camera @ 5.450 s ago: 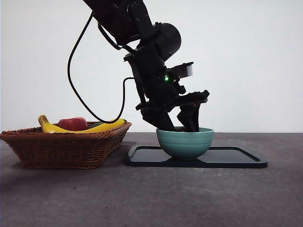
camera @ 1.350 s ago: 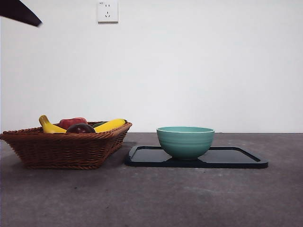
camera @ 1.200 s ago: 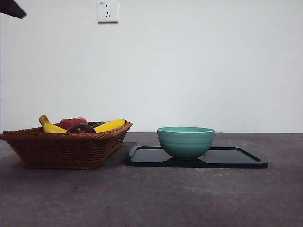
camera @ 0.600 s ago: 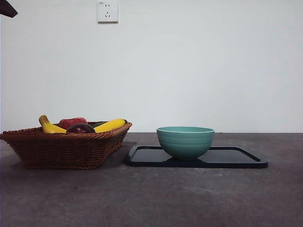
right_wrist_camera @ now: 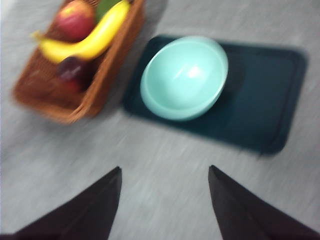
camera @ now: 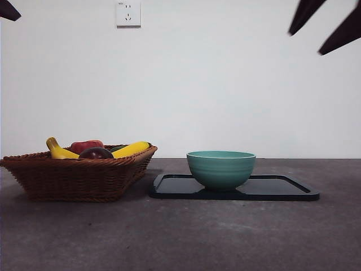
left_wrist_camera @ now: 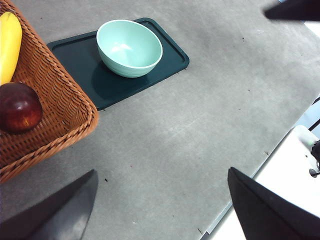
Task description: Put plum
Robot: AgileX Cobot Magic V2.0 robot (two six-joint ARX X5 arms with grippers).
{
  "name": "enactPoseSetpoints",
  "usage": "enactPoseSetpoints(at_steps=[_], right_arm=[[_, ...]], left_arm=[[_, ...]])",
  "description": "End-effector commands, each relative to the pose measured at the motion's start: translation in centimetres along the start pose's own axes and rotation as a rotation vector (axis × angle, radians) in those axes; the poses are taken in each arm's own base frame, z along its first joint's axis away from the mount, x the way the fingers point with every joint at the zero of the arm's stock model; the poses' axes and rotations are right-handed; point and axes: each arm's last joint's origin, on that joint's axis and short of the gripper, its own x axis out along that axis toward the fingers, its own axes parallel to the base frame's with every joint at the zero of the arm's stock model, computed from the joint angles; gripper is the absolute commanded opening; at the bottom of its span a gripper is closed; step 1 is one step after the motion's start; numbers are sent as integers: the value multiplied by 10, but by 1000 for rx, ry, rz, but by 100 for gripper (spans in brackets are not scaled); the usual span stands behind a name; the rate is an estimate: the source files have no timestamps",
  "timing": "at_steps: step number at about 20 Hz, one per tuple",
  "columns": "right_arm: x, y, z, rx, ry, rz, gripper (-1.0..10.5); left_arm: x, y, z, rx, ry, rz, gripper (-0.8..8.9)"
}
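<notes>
The plum (camera: 96, 153) is sitting in the basket (camera: 73, 178), near its front edge. It is lying next to a yellow banana (camera: 131, 149) and in front of a red fruit (camera: 86, 146). No fingers are touching it.

The basket is standing on the grey table (camera: 225, 237). Just beside it a dark tray (camera: 282, 189) is lying on the table, and a green bowl (camera: 220, 168) is standing on the tray. The bowl is showing nothing inside it.

The left fingers (left_wrist_camera: 160, 210) are hanging high over the table, well apart from the plum, which is showing off to one side of them (left_wrist_camera: 19, 107). They are spread wide and are holding nothing.

The right fingers (right_wrist_camera: 162, 205) are also hanging high up, to the right of the tray and bowl. They are partly open, with nothing between them. In the front view they are showing as two dark tips at the top corner (camera: 321, 25). The right wrist picture is blurry.
</notes>
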Motion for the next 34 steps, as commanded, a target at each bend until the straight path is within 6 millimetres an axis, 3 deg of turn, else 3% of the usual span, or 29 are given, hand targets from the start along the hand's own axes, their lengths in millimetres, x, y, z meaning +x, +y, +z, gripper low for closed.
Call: enactPoseSetpoints(at_steps=[1, 4, 9, 15, 19, 23, 27, 31, 34], right_arm=[[25, -1, 28, -30, 29, -42, 276], [59, -7, 57, -31, 80, -70, 277], [111, -24, 83, -50, 148, -144, 276], [172, -43, 79, -36, 210, -153, 276], [201, -54, 69, -25, 255, -162, 276], [218, -61, 61, -17, 292, -169, 254], [220, -62, 63, -38, 271, -162, 27], [219, -61, 64, -40, 261, -162, 11], [202, -55, 74, -55, 205, -182, 11]], left_arm=[[-1, -1, 3, 6, -10, -6, 406], [-1, -1, 3, 6, -10, -6, 406], [-1, -1, 3, 6, -10, -6, 406], [-1, -1, 3, 6, -10, -6, 406], [-1, -1, 3, 6, -10, -6, 406], [-1, -1, 3, 7, -10, -6, 406], [-1, -1, 3, 7, -10, -6, 406], [-1, -1, 3, 6, -10, -6, 406], [-1, -1, 3, 6, -10, -6, 406]])
